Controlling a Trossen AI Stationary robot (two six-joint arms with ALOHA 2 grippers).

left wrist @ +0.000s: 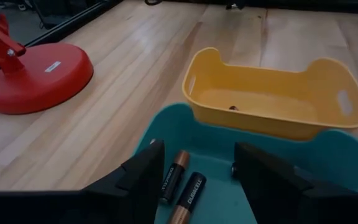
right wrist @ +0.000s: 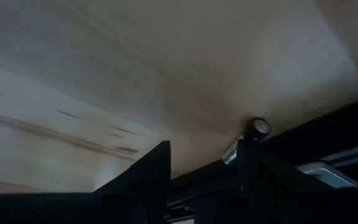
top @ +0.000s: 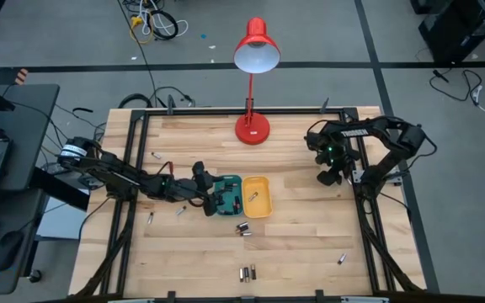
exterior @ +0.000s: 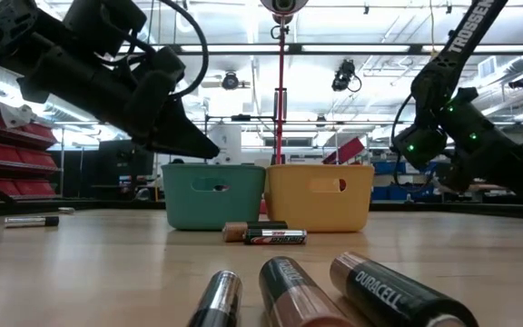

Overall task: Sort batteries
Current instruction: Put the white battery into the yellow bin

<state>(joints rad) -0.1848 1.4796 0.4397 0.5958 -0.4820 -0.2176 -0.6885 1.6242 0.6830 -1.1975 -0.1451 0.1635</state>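
Observation:
My left gripper (top: 216, 200) (left wrist: 197, 158) hangs open over the teal tray (top: 228, 187) (left wrist: 166, 124), nothing between its fingers. Two batteries (left wrist: 180, 185) lie side by side on that tray's floor below the fingers. The yellow tray (top: 257, 204) (left wrist: 272, 93) stands against the teal one on its right, with one battery (top: 254, 195) inside. My right gripper (top: 327, 177) (right wrist: 202, 152) is open, pointing down at the table's right rail. A silvery battery (right wrist: 246, 140) lies by the rail just past one fingertip; whether they touch I cannot tell.
Loose batteries lie on the wood: in front of the trays (top: 242, 227) (exterior: 275, 236), near the front edge (top: 247, 272) (exterior: 289, 291), at front right (top: 341, 258), and left of the trays (top: 150, 217) (top: 156, 156). A red lamp (top: 253, 128) (left wrist: 36, 78) stands at the back.

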